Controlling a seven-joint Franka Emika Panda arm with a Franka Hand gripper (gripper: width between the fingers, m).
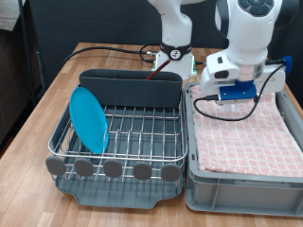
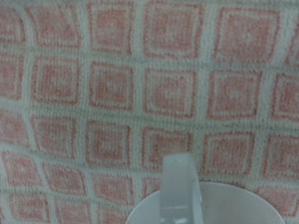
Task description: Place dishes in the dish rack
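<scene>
The dish rack (image 1: 123, 132) stands at the exterior view's left, and the light-blue plate (image 1: 90, 120) stands upright in its wire grid. My gripper (image 1: 225, 102) hangs low over the pink checkered cloth (image 1: 248, 137) in the grey bin. In the wrist view, the white mug (image 2: 229, 207) shows as a curved rim close to the camera, above the cloth (image 2: 140, 84). The mug's pale handle juts out past its rim, and my fingers are hidden. The wooden spoon does not show clearly in either view.
The grey bin (image 1: 241, 184) stands at the exterior view's right, close beside the rack. The rack's tall grey utensil compartment (image 1: 128, 87) runs along its far side. The robot base and cables (image 1: 170, 57) stand behind the rack on the wooden table (image 1: 38, 113).
</scene>
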